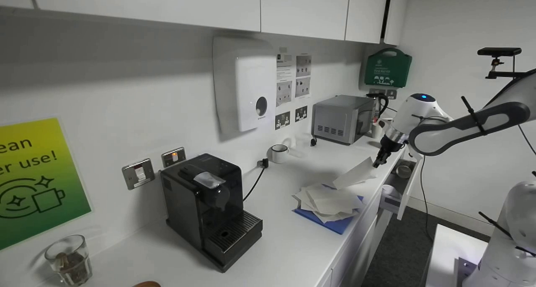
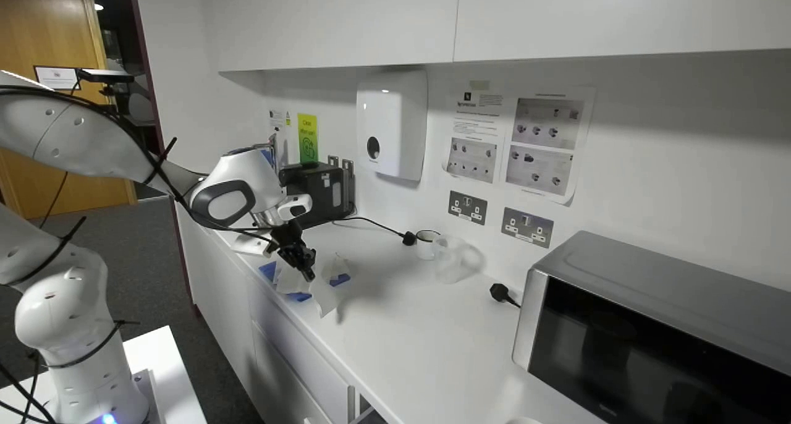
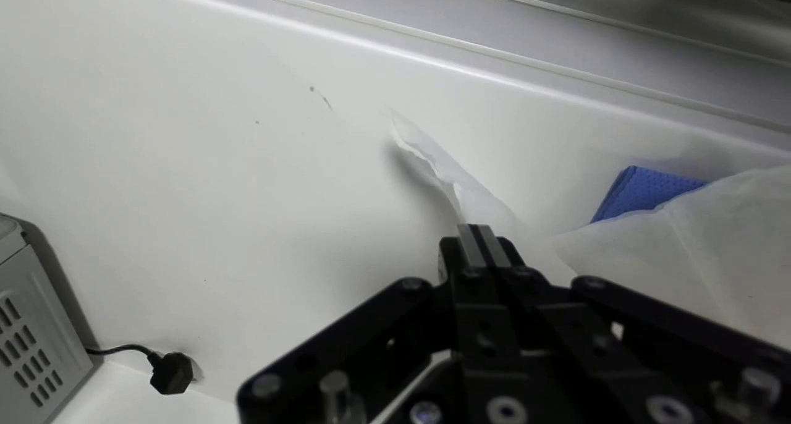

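My gripper (image 1: 375,165) is shut on a thin white paper sheet (image 1: 354,175) above the countertop, near its front edge. From the fingertips the sheet slants down toward a loose pile of similar white sheets (image 1: 328,200). Under that pile lies a folded blue cloth (image 1: 340,226), its corners sticking out. In the wrist view the gripper (image 3: 476,226) has its fingers pressed together, and the sheet (image 3: 482,203) spreads out beyond the tips. Blue cloth (image 3: 646,193) and the pile (image 3: 704,257) appear to the right there. How much paper is between the fingers is hidden.
A black coffee machine (image 1: 201,186) stands against the wall, and a microwave (image 2: 661,350) sits at the opposite end. By the wall are a white mug (image 1: 279,154), a clear vessel (image 2: 452,260) and a black plug (image 3: 172,373). A drawer (image 1: 410,190) below the counter is pulled out.
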Available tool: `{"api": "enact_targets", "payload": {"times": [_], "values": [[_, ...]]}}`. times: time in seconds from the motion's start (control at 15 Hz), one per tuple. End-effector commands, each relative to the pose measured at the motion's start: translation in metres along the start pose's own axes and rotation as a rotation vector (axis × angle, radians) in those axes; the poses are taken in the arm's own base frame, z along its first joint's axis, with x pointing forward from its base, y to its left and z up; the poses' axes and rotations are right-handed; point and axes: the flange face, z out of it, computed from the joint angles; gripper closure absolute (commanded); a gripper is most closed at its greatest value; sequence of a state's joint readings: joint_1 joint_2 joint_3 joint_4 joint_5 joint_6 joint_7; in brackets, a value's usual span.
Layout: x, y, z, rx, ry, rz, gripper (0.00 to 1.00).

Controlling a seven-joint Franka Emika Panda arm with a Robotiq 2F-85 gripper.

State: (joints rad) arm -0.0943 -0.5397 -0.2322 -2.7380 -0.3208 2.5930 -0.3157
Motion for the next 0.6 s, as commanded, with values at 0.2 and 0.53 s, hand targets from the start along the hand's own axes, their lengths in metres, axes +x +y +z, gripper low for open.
{"api": "enact_targets", "payload": {"times": [0.2,0.53], "values": [[0.0009,-0.001,-0.0004,0.002,0.0,-0.002,0.99],[0.0023,0.0026,0.0015,0.0,-0.009,0.013,1.0]]}}
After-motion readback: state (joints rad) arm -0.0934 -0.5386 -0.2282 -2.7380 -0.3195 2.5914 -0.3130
